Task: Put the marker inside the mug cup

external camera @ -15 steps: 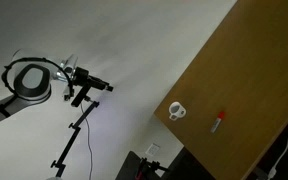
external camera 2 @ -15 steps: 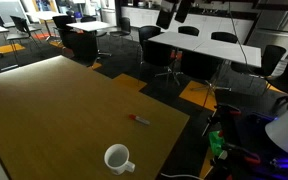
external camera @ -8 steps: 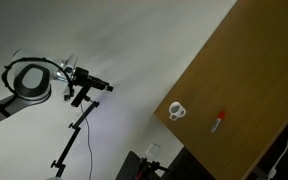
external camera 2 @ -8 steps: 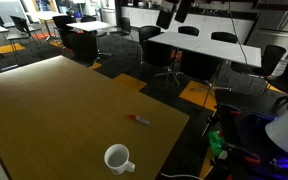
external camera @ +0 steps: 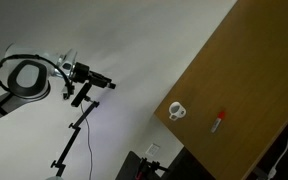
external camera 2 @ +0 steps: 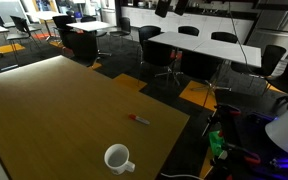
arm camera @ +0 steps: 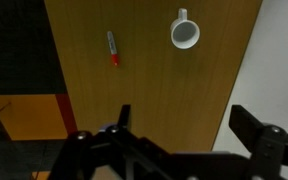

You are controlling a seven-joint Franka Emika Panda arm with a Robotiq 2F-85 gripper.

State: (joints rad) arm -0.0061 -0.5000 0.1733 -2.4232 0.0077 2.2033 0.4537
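The marker (arm camera: 112,48) lay flat on the wooden table (arm camera: 144,85), held by nothing. It was well apart from the mug cup (arm camera: 185,33), with bare tabletop between them. The same spacing showed in both exterior views, marker (external camera 2: 139,120) and mug cup (external camera 2: 117,158) alike. The mug cup stood upright near the table's edge with its open mouth facing up, so it was fit to receive the marker without being moved first.

In the wrist view the gripper (arm camera: 182,115) was spread wide and held nothing. It hung well above the table, and neither item lay between its fingers. By my judgement the pick had not begun, and the wide spread suited a descent over a thin pen. Which end of the marker carried the cap was plain from its red colour.
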